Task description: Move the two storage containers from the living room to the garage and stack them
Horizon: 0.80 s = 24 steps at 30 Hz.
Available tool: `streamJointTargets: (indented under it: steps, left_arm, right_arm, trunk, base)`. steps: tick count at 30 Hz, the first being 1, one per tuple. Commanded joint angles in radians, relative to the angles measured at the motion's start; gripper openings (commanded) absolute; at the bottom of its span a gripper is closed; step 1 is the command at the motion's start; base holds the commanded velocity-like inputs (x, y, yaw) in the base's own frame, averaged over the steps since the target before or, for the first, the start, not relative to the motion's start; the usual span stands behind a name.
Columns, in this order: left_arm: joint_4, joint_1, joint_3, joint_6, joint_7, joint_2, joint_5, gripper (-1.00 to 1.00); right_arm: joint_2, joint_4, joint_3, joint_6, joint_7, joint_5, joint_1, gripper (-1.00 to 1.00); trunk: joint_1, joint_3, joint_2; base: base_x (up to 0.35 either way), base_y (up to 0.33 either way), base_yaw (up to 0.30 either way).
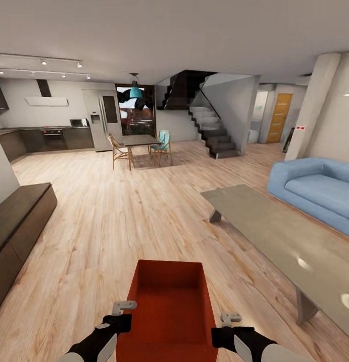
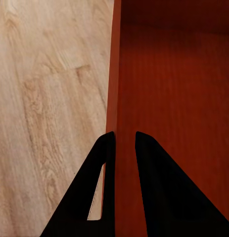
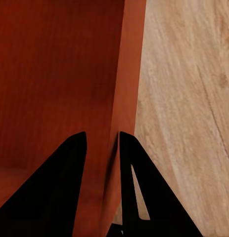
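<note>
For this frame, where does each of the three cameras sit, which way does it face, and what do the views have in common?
Head view: on the robot's head, facing forward and down across the living room; both forearms, the left gripper and right gripper flank the storage container.
Left wrist view: near the left gripper, looking along its jaws, which straddle one container wall.
Right wrist view: near the right gripper, jaws straddling the opposite wall.
Shared: all three show the container and the wood floor.

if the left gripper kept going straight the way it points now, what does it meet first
The left gripper already straddles the storage container's side wall; pushed on, it would probably just slide further down that wall, then reach the wood plank floor.
</note>
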Motion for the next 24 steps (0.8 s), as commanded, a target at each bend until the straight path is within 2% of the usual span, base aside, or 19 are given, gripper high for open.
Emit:
streamJointTargets:
  steps: [1,24]
  left_arm:
    - [0.002,0.000,-0.033,0.002,0.008,0.001,0.027,-1.00]
    - [0.003,0.000,-0.033,0.002,0.008,0.001,0.027,-1.00]
  right_arm:
    - [-0.019,-0.055,-0.017,-0.033,-0.014,0.004,-0.001,-1.00]
    - [-0.021,-0.055,-0.018,-0.033,-0.004,0.004,-0.001,-1.00]
  trunk:
    - [0.001,-0.001,-0.001]
    - [0.001,-0.001,-0.001]
  base:
    - [0.289,0.125,0.000]
    - [0.276,0.129,0.000]
